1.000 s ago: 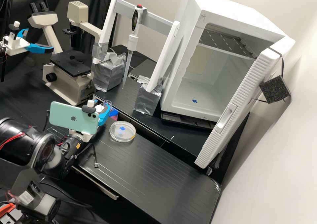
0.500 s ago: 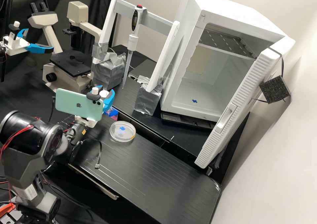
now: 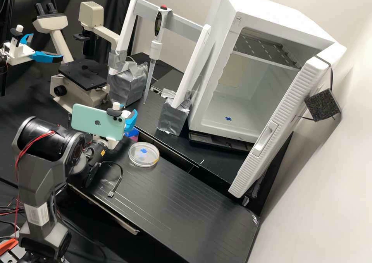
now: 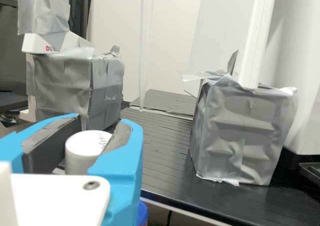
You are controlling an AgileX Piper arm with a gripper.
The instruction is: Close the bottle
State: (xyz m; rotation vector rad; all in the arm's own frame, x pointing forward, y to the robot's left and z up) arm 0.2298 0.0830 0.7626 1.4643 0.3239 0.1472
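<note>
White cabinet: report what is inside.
A slotted shelf spans the upper part and a blue patch is on the floor. The open door covers part of the interior; what lies behind it cannot be told.

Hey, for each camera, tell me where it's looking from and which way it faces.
High view: fixed off the arm, looking forward and down at a middling slant on the bench; the robot's arm shows at left.
Wrist view: on the arm's wrist, looking out past the gripper, closed on a white cap, across the bench.
Shared: gripper, two taped blocks and the pipette tip.
</note>
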